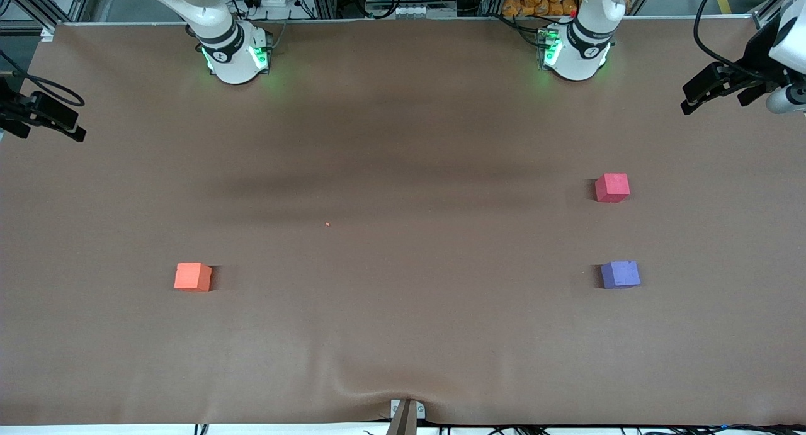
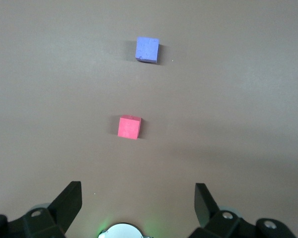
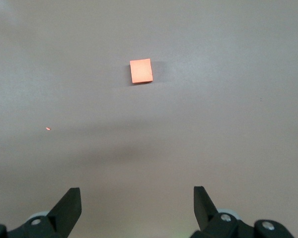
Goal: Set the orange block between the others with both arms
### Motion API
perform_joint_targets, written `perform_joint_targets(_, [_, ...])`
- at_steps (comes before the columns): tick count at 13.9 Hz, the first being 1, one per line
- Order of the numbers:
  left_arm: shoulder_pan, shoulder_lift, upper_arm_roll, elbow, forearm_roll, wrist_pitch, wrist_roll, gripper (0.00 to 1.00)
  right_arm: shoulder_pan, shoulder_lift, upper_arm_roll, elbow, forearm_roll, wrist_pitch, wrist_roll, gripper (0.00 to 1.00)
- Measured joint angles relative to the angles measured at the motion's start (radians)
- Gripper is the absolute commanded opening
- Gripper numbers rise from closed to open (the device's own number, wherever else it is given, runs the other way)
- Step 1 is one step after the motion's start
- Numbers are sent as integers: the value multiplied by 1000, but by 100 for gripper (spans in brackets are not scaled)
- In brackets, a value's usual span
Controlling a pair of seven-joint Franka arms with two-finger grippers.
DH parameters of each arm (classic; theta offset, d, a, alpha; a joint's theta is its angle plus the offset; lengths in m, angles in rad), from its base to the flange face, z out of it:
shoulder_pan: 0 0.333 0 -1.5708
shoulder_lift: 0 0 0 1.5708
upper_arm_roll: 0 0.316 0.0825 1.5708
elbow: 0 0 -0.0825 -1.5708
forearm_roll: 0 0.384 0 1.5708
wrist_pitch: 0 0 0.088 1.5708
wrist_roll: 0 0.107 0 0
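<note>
Sitting on the brown table point(image 1: 403, 334) toward the right arm's end, the orange block point(image 1: 192, 277) lies well apart from the red-pink cube point(image 1: 612, 187) and purple-blue cube point(image 1: 620, 274). Left gripper point(image 2: 138, 198) and right gripper point(image 3: 137, 198) hang high over the table with fingers spread and empty.

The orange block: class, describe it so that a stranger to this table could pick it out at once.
Start at the brown table, toward the right arm's end. One small cube sits alone there, the orange block. The red-pink cube and purple-blue cube sit together toward the left arm's end.
</note>
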Motion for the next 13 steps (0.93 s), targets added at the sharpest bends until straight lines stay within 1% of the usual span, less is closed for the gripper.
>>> perform_joint_targets(8, [-1,3,-3,20,35,1,14,100,-4,4,-1,1,0,-8,1,100])
perform_joint_targets(13, [-5,5,-7,21,35,8,14,100,-4,33,-1,-1,0,-47,1,100])
